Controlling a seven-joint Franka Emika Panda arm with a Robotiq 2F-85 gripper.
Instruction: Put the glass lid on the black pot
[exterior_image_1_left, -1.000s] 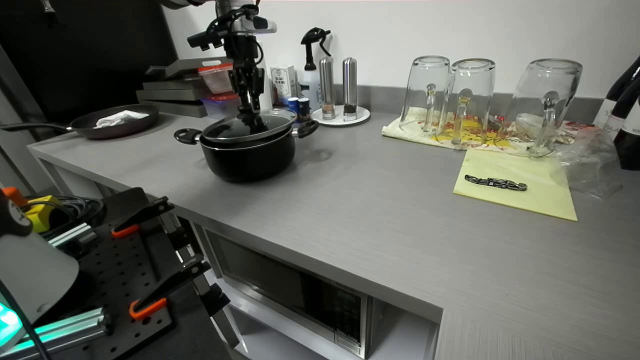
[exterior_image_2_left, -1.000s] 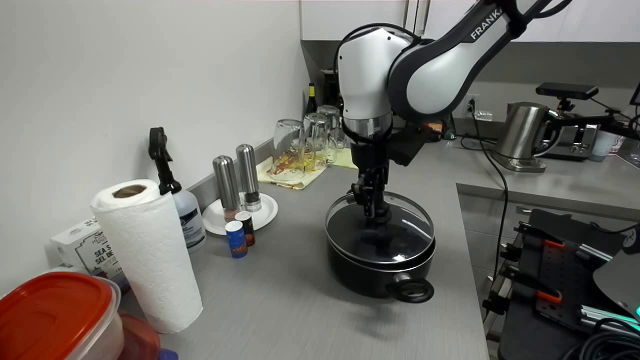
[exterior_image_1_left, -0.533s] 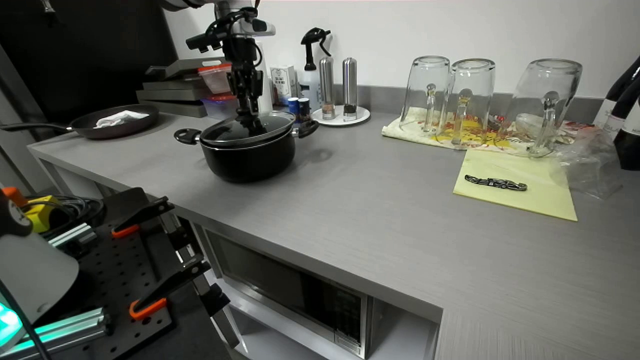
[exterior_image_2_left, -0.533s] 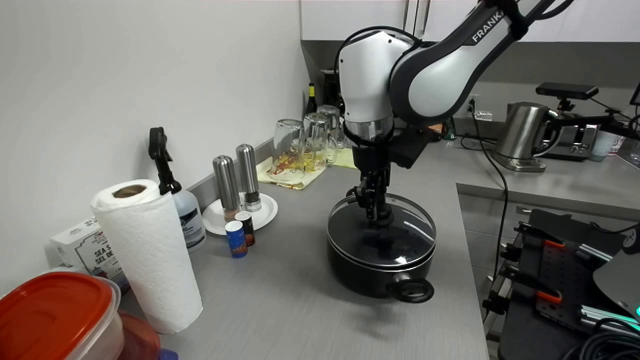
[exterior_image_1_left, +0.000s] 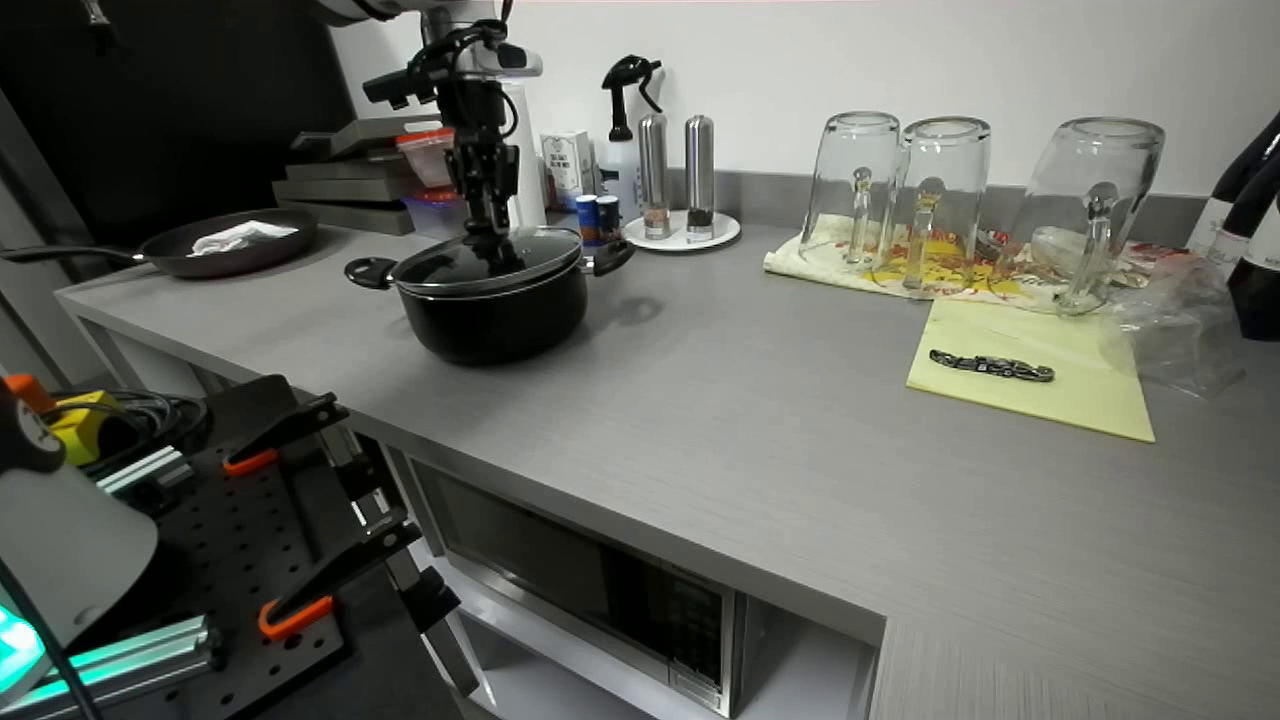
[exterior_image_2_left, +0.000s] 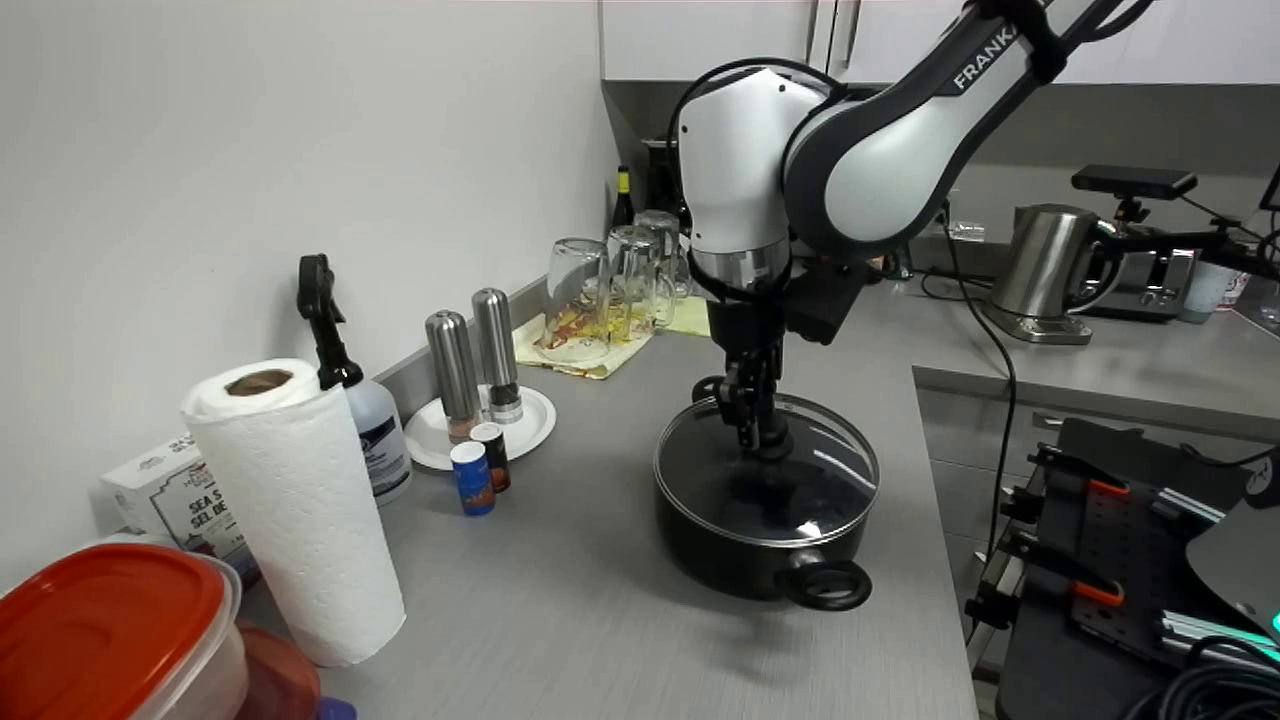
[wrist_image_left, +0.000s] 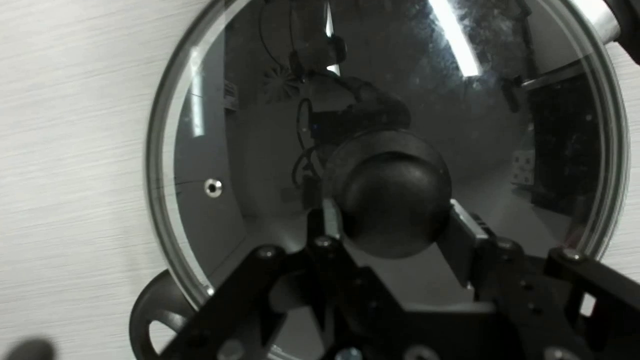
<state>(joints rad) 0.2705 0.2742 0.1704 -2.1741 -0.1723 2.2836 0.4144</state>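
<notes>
Your gripper (wrist_image_left: 398, 220) was closed to the width of the knob (wrist_image_left: 398, 192) near mid-frame in the wrist view, holding the glass lid (wrist_image_left: 387, 114); left of centre in an exterior view, the lid lay over the black pot (exterior_image_1_left: 497, 325).

We see a glossy glass lid (exterior_image_2_left: 770, 495) with a metal rim (wrist_image_left: 156, 150) and smooth black knob (wrist_image_left: 397, 205). The black pot (exterior_image_1_left: 497, 325) looks smooth to us, the worktop (exterior_image_1_left: 760, 420) matt and finely streaked, the paper roll (exterior_image_2_left: 300, 520) dimpled.
</notes>
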